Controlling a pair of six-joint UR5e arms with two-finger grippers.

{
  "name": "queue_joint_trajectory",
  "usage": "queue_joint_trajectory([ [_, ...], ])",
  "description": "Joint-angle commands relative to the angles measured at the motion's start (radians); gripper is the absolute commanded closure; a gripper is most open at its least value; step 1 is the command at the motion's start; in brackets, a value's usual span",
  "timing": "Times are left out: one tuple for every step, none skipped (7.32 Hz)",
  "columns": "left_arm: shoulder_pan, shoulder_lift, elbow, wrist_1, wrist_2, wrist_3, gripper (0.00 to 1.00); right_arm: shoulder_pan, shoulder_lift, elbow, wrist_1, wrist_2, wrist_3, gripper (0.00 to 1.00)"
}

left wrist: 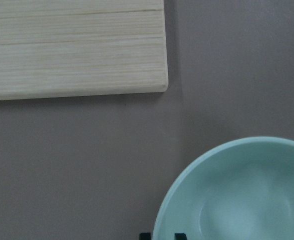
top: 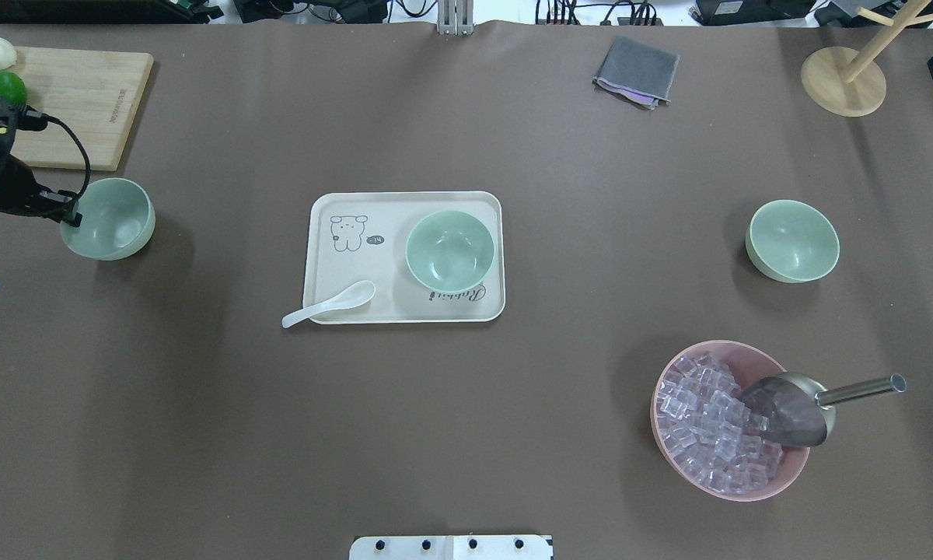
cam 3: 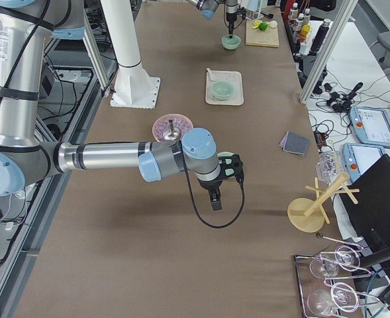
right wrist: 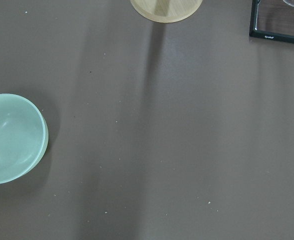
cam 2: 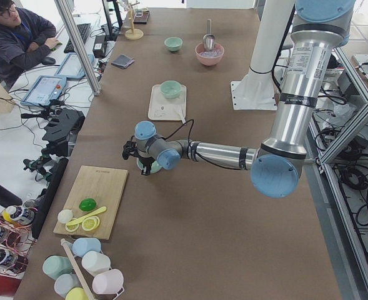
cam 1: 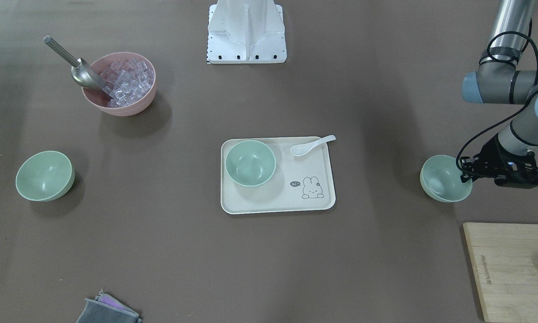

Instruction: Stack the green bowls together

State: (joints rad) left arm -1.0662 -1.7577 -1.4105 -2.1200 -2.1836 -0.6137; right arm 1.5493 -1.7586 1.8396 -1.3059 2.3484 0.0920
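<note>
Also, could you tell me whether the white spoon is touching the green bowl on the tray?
Apart. The overhead view shows bare tray between the white spoon and the green bowl.

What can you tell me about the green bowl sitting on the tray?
The green bowl is pale mint, round and deep with smooth plain sides, and looks like matte plastic. It stands upright and empty on the right half of the cream tray in the overhead view, near the middle of the table. Only the tray touches it; the white spoon lies apart.
</note>
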Motion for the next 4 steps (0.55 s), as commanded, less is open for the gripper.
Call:
queue_joint_trajectory([
  [0.002, 0.003, -0.001, 0.0, 0.002, 0.0, 0.98, 0.0, -0.002, 0.001, 0.0, 0.0, 0.0, 0.01],
  [0.002, 0.004, -0.005, 0.0, 0.002, 0.0, 1.0, 0.0, -0.004, 0.001, 0.002, 0.0, 0.0, 0.01],
  [0.002, 0.001, -0.018, 0.005, -0.007, -0.001, 1.0, 0.0, -0.004, 0.001, 0.002, 0.0, 0.0, 0.01],
  [0.002, -0.002, -0.051, 0.027, -0.005, -0.006, 1.0, 0.0, -0.007, 0.001, 0.002, 0.0, 0.0, 0.01],
])
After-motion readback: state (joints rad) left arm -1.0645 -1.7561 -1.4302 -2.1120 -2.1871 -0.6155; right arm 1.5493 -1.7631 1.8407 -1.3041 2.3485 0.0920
